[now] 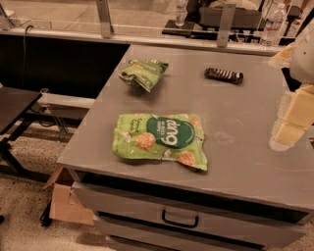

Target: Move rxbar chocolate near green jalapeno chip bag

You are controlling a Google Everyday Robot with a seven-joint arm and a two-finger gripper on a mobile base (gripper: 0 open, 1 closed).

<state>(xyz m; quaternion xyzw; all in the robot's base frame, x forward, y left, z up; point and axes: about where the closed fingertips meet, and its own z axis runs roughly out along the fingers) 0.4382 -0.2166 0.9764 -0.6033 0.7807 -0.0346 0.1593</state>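
The grey metal table [235, 147] bears a large flat bright-green snack bag [159, 139] in front and the smaller wrinkly green jalapeno chip bag [143, 72] back left. The pale gripper [289, 120] hangs at the right edge; it is open. It should descend squarely across the small, flat, dark, pale-lettered rxbar chocolate [223, 74], back right, well apart from that bag.

One bench [235, 147] carries three packets: two green bags and one bar. The bags are one green jalapeno chip bag [143, 72] and one larger bright-green bag [162, 139]; the bar is one rxbar chocolate [223, 74]. One end effector [290, 120] hangs over the bench's right edge. Behind stand two bottles [180, 11] [271, 24], and one cardboard box [64, 201] sits on the floor.
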